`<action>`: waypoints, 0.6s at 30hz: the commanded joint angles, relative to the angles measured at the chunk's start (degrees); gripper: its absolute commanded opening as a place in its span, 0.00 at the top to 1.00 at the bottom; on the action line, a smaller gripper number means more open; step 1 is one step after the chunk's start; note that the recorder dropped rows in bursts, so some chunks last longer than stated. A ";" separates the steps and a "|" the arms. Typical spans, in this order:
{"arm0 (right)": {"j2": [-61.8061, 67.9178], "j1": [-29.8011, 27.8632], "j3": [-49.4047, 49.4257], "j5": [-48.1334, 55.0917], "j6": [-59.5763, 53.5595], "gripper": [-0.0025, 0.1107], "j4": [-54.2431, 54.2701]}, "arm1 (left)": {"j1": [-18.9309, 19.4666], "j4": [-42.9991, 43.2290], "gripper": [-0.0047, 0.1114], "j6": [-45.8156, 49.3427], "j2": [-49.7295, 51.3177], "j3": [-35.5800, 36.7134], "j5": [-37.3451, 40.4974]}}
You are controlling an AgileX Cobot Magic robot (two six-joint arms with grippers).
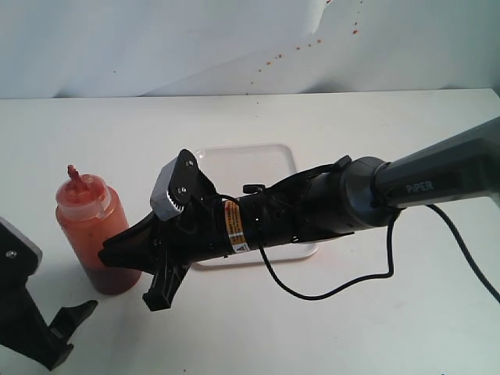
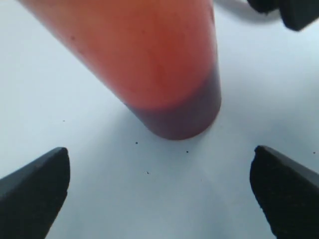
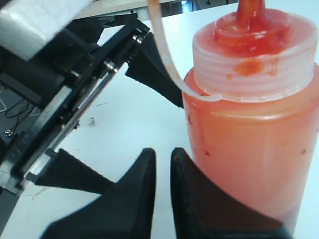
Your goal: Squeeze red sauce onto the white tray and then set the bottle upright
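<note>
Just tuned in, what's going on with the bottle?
The sauce bottle stands upright on the table, left of the white tray; neither gripper holds it. The right gripper, reaching across the tray, sits beside it with jaws nearly together. The left gripper is open near its base. No sauce shows on the tray's visible part.

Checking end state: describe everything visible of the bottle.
The bottle is a translucent plastic cylinder of orange-red sauce, with a whitish cap smeared red, a red nozzle and a tether. It stands upright on the table, left of the white tray. The right gripper is close beside its lower part, not around it.
</note>
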 commanded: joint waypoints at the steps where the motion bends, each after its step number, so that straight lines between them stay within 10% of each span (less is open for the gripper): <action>1: -0.19 -0.21 -0.31 -0.32 -0.26 0.88 0.56 | -0.23 -0.07 0.18 -2.71 -6.38 0.16 3.63; 18: -3.10 -1.21 -0.31 -0.39 -0.26 0.88 -1.09 | -0.23 -0.07 0.18 -9.04 -32.92 1.63 9.48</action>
